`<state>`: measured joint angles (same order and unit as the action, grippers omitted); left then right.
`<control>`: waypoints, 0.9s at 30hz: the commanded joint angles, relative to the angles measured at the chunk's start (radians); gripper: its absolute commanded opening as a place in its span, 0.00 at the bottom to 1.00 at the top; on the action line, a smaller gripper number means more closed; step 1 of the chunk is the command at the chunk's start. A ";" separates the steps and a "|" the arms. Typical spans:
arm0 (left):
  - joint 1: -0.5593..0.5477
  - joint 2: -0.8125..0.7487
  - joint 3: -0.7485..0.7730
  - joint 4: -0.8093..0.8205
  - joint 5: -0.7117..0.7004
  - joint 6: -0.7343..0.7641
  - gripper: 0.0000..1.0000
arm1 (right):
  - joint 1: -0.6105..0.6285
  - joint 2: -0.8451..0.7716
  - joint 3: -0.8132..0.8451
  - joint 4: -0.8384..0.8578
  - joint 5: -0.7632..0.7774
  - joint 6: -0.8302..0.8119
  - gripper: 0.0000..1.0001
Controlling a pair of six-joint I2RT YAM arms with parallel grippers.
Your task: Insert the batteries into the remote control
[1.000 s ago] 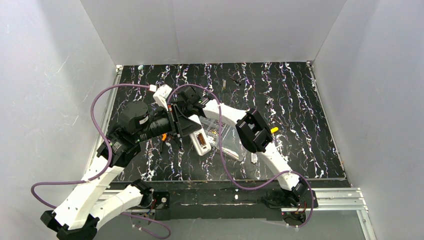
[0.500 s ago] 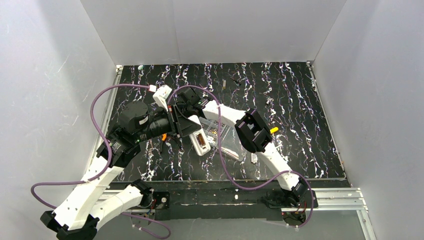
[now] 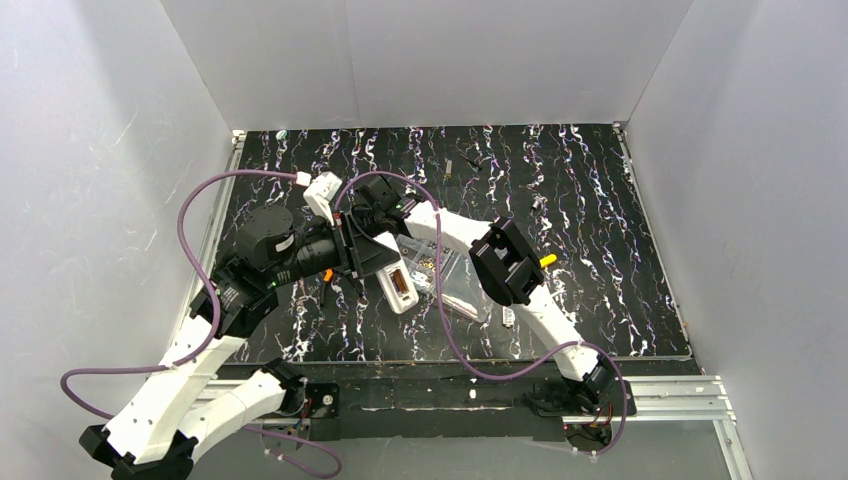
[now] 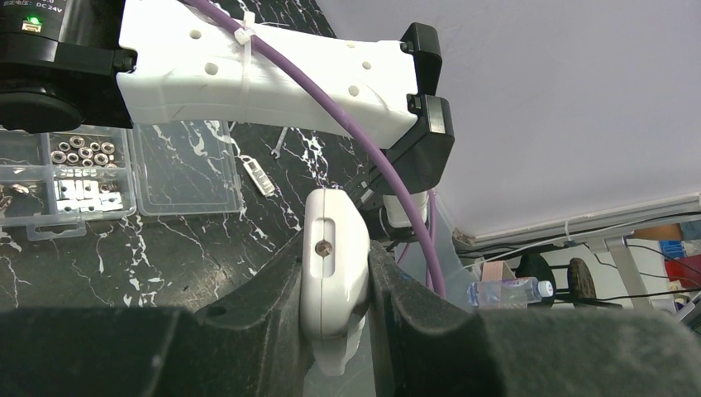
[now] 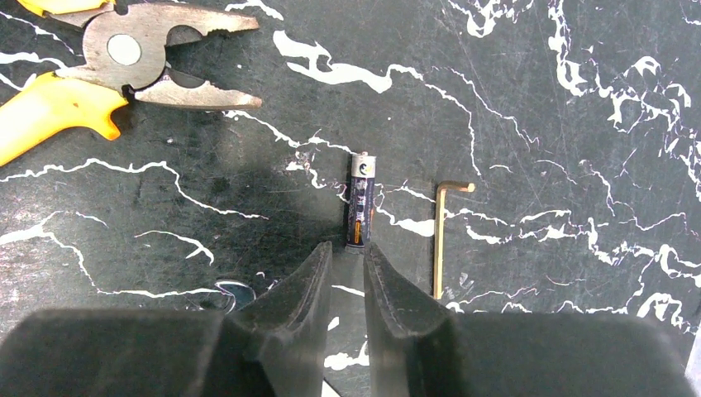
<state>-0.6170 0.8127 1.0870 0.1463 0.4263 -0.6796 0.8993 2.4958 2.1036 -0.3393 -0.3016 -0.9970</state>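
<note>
I'm working in a robotics lab test cell: plain white walls point(image 3: 450, 60) box in a black marbled table point(image 3: 600, 250) edged with aluminium rail point(image 3: 660, 395). Ahead of my right gripper point(image 5: 347, 248) lie pliers point(image 5: 124, 58) and a hex key point(image 5: 438, 240). Right of my left gripper point(image 4: 335, 281), cables point(image 4: 579, 240) trail.

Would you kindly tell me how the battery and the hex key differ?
The battery is a thick dark cylinder; the hex key is a thin brass-coloured L-shaped rod. The hex key is somewhat longer than the battery. Both lie flat, roughly parallel, not touching.
</note>
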 commanded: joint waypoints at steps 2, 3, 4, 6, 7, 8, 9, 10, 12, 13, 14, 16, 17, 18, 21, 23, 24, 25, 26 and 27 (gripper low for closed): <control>0.005 -0.027 0.004 0.027 0.011 0.017 0.00 | 0.010 0.003 -0.006 0.013 -0.009 -0.010 0.25; 0.005 -0.026 0.006 0.027 0.012 0.017 0.00 | 0.010 0.002 -0.007 0.012 -0.008 -0.010 0.24; 0.005 -0.026 0.007 0.026 0.012 0.018 0.00 | 0.010 0.001 -0.008 0.012 -0.008 -0.011 0.24; 0.006 -0.027 0.008 0.026 0.011 0.019 0.00 | 0.010 -0.001 -0.012 0.013 -0.010 -0.009 0.22; 0.006 -0.028 0.007 0.026 0.011 0.019 0.00 | 0.012 -0.002 -0.014 0.012 -0.011 -0.009 0.21; 0.005 -0.030 0.008 0.024 0.011 0.018 0.00 | 0.012 -0.005 -0.016 0.011 -0.011 -0.008 0.20; 0.005 -0.029 0.008 0.024 0.011 0.018 0.00 | 0.012 -0.007 -0.019 0.009 -0.011 -0.007 0.19; 0.005 -0.029 0.008 0.025 0.010 0.017 0.00 | 0.013 -0.009 -0.021 0.008 -0.011 -0.006 0.19; 0.006 -0.030 0.007 0.027 0.011 0.015 0.00 | 0.015 -0.012 -0.026 0.004 -0.010 -0.005 0.18; 0.006 -0.029 0.008 0.027 0.011 0.014 0.00 | 0.016 -0.014 -0.029 0.000 -0.009 -0.005 0.18; 0.006 -0.029 0.007 0.026 0.012 0.014 0.00 | 0.017 -0.016 -0.032 -0.003 -0.008 -0.005 0.18; 0.005 -0.029 0.006 0.027 0.011 0.015 0.00 | 0.019 -0.022 -0.041 -0.009 -0.009 -0.003 0.17; 0.006 -0.030 0.008 0.027 0.012 0.013 0.00 | 0.021 -0.025 -0.045 -0.012 -0.006 -0.004 0.17; 0.005 -0.030 0.007 0.028 0.012 0.014 0.00 | 0.022 -0.028 -0.049 -0.014 -0.005 -0.005 0.17; 0.005 -0.032 0.006 0.028 0.011 0.014 0.00 | 0.025 -0.040 -0.060 -0.018 0.003 -0.008 0.17; 0.006 -0.032 0.007 0.028 0.010 0.015 0.00 | 0.027 -0.047 -0.066 -0.019 0.008 -0.009 0.17; 0.005 -0.033 0.007 0.027 0.010 0.014 0.00 | 0.027 -0.050 -0.066 -0.019 0.012 -0.009 0.17; 0.005 -0.031 0.007 0.027 0.011 0.014 0.00 | 0.027 -0.053 -0.067 -0.022 0.016 -0.011 0.17; 0.005 -0.032 0.007 0.029 0.011 0.014 0.00 | 0.027 -0.056 -0.067 -0.026 0.018 -0.011 0.17; 0.005 -0.032 0.007 0.029 0.012 0.012 0.00 | 0.028 -0.060 -0.068 -0.032 0.019 -0.010 0.17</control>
<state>-0.6170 0.8066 1.0870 0.1390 0.4255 -0.6727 0.9127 2.4790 2.0636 -0.3077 -0.2844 -1.0058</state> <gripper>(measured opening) 0.253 0.173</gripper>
